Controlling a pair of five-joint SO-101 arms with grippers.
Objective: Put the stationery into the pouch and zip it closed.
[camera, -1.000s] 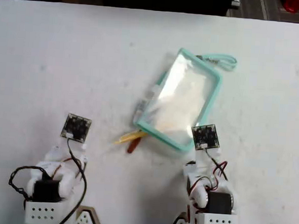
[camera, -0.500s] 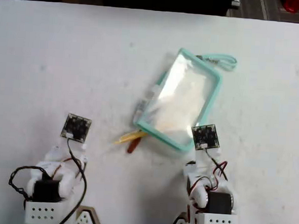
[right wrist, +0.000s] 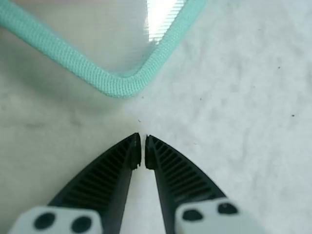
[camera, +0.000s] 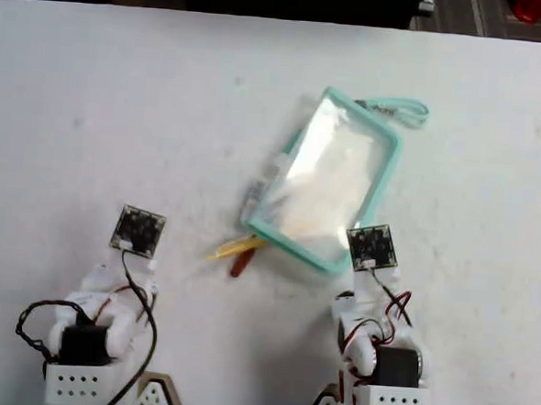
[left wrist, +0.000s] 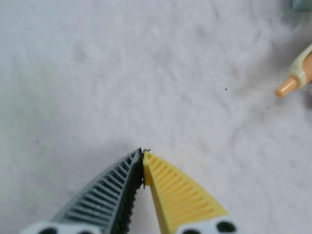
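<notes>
At the pouch's (camera: 331, 183) near corner: pens (camera: 240, 249) loose on the table (camera: 120, 111), touching the teal edge. Could roll off or slide under if nudged, with nothing pinning the pouch. Left gripper (left wrist: 143, 156) pinched together, empty, low near the pens. Right gripper (right wrist: 142, 141) nearly closed, empty, just short of the pouch corner.
</notes>
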